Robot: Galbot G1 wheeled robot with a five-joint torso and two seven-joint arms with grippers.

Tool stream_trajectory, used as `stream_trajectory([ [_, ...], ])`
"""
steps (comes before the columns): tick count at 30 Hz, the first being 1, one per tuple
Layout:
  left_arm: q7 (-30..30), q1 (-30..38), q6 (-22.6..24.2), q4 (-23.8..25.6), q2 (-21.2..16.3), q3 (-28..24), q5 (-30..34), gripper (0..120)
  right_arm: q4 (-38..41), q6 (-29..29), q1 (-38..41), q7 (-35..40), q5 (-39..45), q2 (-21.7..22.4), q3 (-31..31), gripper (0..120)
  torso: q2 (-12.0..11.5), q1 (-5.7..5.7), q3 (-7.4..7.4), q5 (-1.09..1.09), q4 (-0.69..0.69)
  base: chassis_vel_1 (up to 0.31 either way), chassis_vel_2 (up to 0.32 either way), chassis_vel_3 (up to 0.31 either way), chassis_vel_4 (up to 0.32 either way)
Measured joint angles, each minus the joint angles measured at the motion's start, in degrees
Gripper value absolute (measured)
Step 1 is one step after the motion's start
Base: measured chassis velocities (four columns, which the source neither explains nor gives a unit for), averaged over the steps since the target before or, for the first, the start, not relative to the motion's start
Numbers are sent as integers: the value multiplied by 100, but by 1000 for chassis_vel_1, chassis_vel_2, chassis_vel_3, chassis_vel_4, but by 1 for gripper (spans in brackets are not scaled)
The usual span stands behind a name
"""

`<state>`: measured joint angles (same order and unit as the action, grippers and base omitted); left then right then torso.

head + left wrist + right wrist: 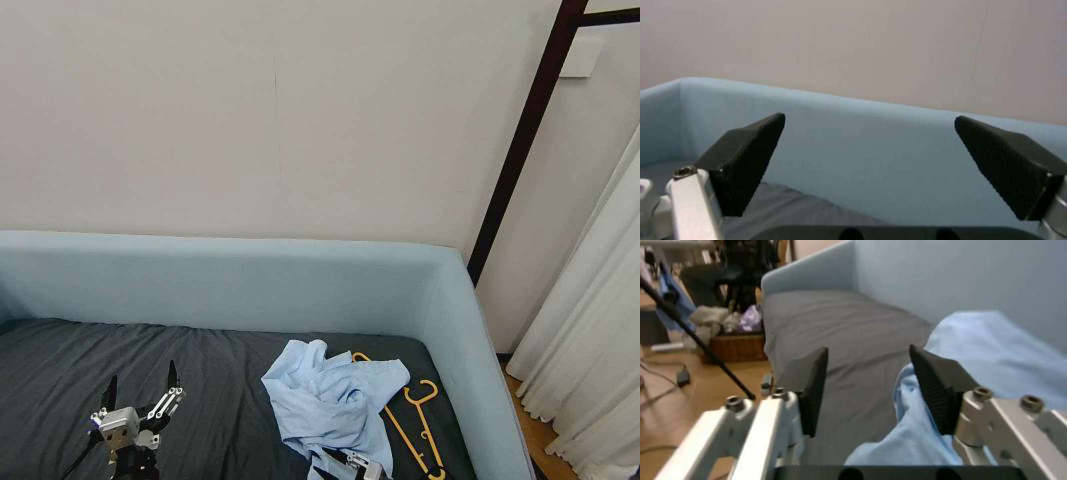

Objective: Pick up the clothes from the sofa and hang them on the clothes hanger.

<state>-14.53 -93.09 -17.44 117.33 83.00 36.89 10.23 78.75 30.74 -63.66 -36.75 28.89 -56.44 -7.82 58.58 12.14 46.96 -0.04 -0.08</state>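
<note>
Item: clothes (335,405), one light blue garment crumpled on the sofa (250,285) seat near its right end, long axis running backrest to front edge. My right pincer (350,463), jaws apart, sits at its near hem and is the nearer arm. The yellow hanger (415,420) lies against its right side, hook toward the sofa's right arm. My left pincer (140,402), also spread, is well apart to the left.

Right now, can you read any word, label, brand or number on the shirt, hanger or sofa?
None: no readable text on the light blue shirt, yellow hanger, blue sofa, or on the left gripper over the seat and the right gripper at the shirt.
</note>
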Motion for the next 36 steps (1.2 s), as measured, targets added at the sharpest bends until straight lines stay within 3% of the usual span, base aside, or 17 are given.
stream_trajectory([
  [1, 0, 13, 6, -10, -8, -6, 0, 100, 221, -185, -76, 276, 224, 105, 7, 60, 0, 0, 0, -1, 0, 0, 0, 0, 0],
  [4, 0, 48, 24, -39, -17, -33, -1, 100, 999, -963, -161, 2068, 1301, 234, -153, 73, 0, 0, 0, 0, 0, 0, 0, 0, 0],
  [5, 0, 55, 29, -45, -18, -40, -3, 100, 1241, -1265, -125, 2745, 1726, 205, -190, 79, 0, 0, 0, 0, 0, 0, 0, 0, 0],
  [6, 0, 55, 29, -45, -18, -40, -3, 100, 1241, -1265, -125, 2745, 1726, 205, -190, 79, 0, 0, 0, 0, 0, 0, 0, 0, 0],
  [7, 0, 61, 36, -50, -19, -49, -5, 100, 1450, -1545, -50, 3409, 2103, 146, -210, 81, 0, 0, 0, -1, 1, 0, 0, 0, 0],
  [11, 0, 81, 61, -57, -42, -40, -7, 100, 1937, -3011, 389, 5747, 2966, -151, -165, 97, 0, 1, 1, -1, 3, 0, 0, 0, 0],
  [12, 0, 81, 61, -57, -42, -40, -7, 100, 1937, -3011, 389, 5747, 2966, -151, -165, 97, 0, 1, 1, -1, 3, 0, 0, 0, 0],
  [15, -29, 81, 63, -70, -58, 7, -1, 100, 1854, -4535, 836, 7314, 3833, -488, 60, 100, 0, 1, 1, -1, 0, 0, 0, 0, 0],
  [20, -103, 58, 44, -93, -94, 86, 0, 100, 1109, -5187, 1362, 8114, 4518, -990, 400, 100, -1, 1, 1, 0, 2, 0, 0, 0, 0],
  [33, -136, 163, 30, -207, -137, 103, -3, 100, 513, -6052, 1641, 8115, 4966, -1712, 1062, 100, 0, 1, 1, -1, 1, 0, 0, 0, 0],
  [36, -139, 219, 30, -258, -152, 83, -3, 100, 513, -6113, 1597, 8071, 4858, -1723, 1021, 87, 0, 1, 1, -1, 1, 0, 0, 0, 0],
])
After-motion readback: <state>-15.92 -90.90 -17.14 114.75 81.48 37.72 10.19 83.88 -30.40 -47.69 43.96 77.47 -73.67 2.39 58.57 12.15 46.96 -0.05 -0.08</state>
